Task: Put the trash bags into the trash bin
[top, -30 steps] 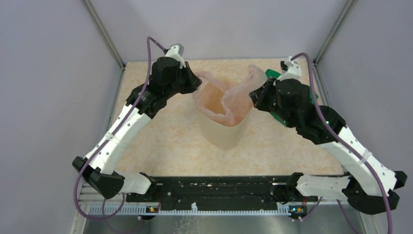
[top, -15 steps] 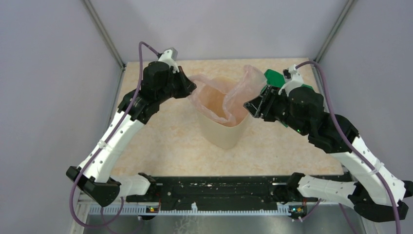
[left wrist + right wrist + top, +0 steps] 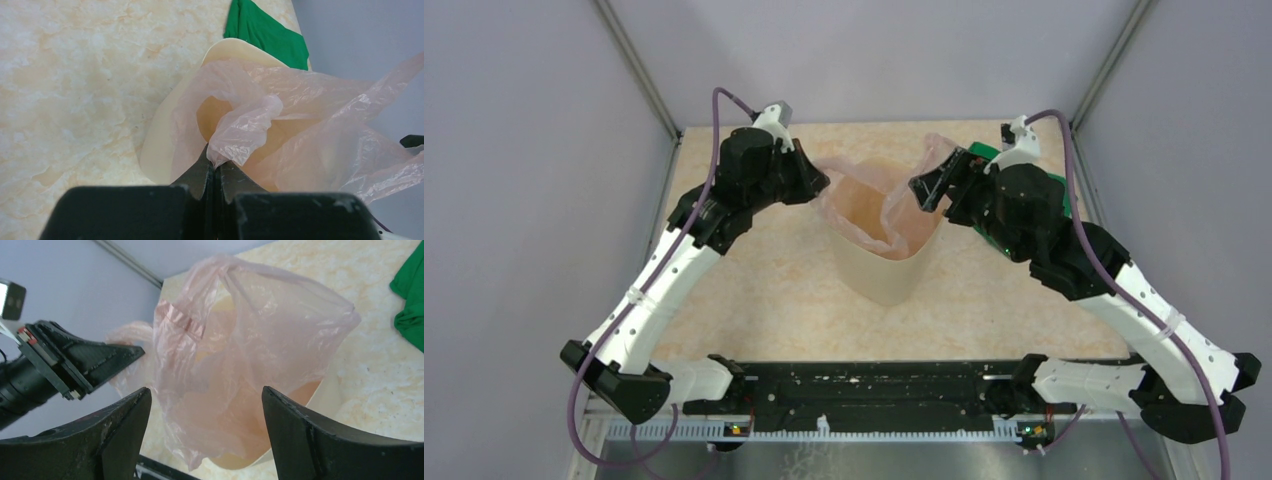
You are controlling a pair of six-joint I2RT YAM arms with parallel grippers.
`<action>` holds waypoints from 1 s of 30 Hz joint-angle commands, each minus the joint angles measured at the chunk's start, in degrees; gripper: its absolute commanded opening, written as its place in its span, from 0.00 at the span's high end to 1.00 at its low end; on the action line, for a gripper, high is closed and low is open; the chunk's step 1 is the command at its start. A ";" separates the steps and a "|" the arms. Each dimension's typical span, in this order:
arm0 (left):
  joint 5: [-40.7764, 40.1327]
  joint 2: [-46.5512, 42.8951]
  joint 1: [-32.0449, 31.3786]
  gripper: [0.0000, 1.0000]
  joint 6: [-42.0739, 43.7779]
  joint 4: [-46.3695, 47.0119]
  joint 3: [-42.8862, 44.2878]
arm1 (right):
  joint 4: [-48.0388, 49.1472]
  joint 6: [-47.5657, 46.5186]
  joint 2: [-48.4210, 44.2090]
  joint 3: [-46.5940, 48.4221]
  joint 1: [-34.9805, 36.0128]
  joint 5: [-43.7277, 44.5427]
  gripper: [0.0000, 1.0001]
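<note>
While the trash bin (image 3: 884, 275) is standing upright on the marbled beige table (image 3: 764, 290), the pale-pink trash bag (image 3: 874, 205) is sitting partly inside the bin's mouth, with its film sagging down into the opening and its upper edges spilling over the rim. The left gripper (image 3: 822, 178) is hovering just off the bin's left rim; in the left wrist view this gripper (image 3: 215, 167) is clamping its jaws fully together on a bunched fold of the bag (image 3: 310, 115), which is rising crumpled from the fingertips above the bin's cream rim (image 3: 160, 145). The right gripper (image 3: 924, 190) is hanging above the bin's far right rim. In the right wrist view its jaws (image 3: 205, 392) are standing wide apart, grasping nothing, and a loose lobe of the bag (image 3: 240, 355) is billowing upright in the gap between them above the bin (image 3: 327, 390); whether the film is brushing either finger cannot be told. A green cloth (image 3: 984, 152) is lying on the table beyond the bin's far right side, partly hidden under the right arm, and is showing again in both wrist views (image 3: 265, 32) (image 3: 410, 300), apart from the bin.
</note>
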 commanded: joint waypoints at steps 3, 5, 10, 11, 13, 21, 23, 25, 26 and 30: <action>0.77 -0.91 0.18 1.00 0.37 1.76 -0.90 | 6.50 -0.25 0.99 1.47 -0.27 4.55 0.19; 0.82 -0.95 0.05 1.00 0.24 1.88 -1.02 | 6.31 -0.33 2.43 2.47 -0.27 4.74 0.20; 0.75 -1.25 0.08 1.00 0.01 2.13 -1.05 | 5.08 -0.33 6.02 4.24 -0.28 4.92 0.28; 0.71 -1.33 0.15 1.00 0.01 2.05 -0.99 | 4.23 -0.29 6.59 4.74 -0.27 5.60 0.30; 0.13 -1.47 0.12 1.00 0.33 1.64 -1.12 | 2.15 -0.29 7.28 5.66 -0.45 6.32 0.37; -4.67 -3.31 0.75 0.99 3.02 -0.25 -2.49 | -6.13 -1.19 2.92 5.34 -0.59 1.64 1.00; -4.92 -3.59 1.35 0.99 3.85 -1.02 -2.68 | -8.92 -1.77 0.91 4.54 -0.60 -1.66 1.00; -4.84 -3.94 1.80 0.99 4.42 -1.51 -2.75 | -12.59 -2.50 -0.43 3.65 -0.58 -5.48 1.00; -4.77 -4.08 2.07 0.99 4.67 -1.68 -2.83 | -14.24 -2.67 -0.82 2.81 -0.65 -7.43 1.00; -3.88 -3.75 3.44 0.98 5.89 -2.92 -2.97 | -16.91 -2.80 -5.28 -4.29 -0.63 -15.61 1.00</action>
